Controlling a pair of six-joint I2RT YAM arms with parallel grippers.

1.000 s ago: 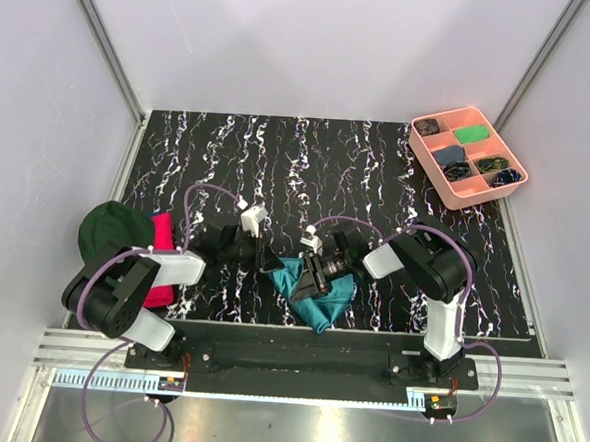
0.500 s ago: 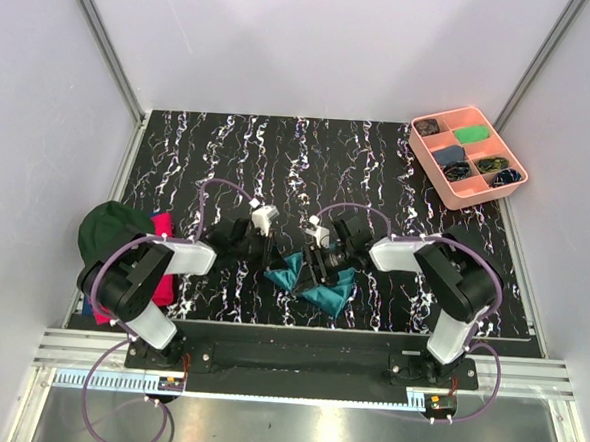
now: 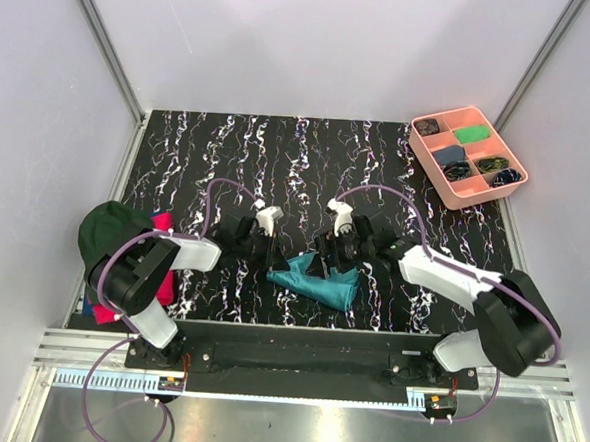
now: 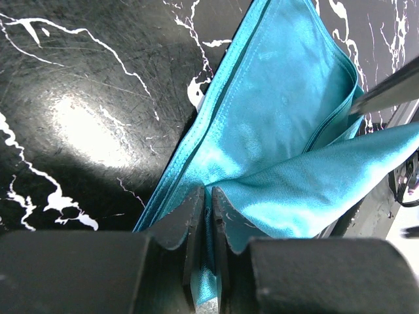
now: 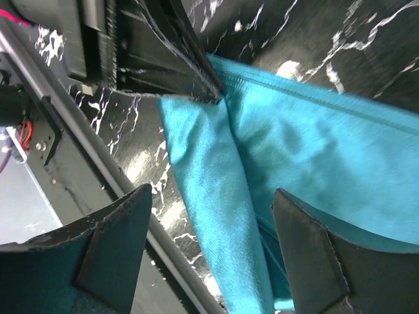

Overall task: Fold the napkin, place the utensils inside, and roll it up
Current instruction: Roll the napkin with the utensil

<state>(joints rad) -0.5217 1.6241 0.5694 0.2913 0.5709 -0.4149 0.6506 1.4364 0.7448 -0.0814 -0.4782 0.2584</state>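
Seen from above, my left gripper [image 4: 204, 219] is clamped shut on the napkin's [image 3: 321, 285] 10 o'clock corner, and the cloth's long axis trails toward 4 o'clock along the desk's [image 3: 229, 157] near edge. My right gripper [image 5: 211, 209] hangs over the 12 o'clock edge with its jaws apart, holding nothing. I count one napkin and no utensils in view.

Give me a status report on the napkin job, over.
Left gripper shut on napkin edge. Right gripper open, just above it. Napkin loosely folded, rumpled. Utensils not in sight.
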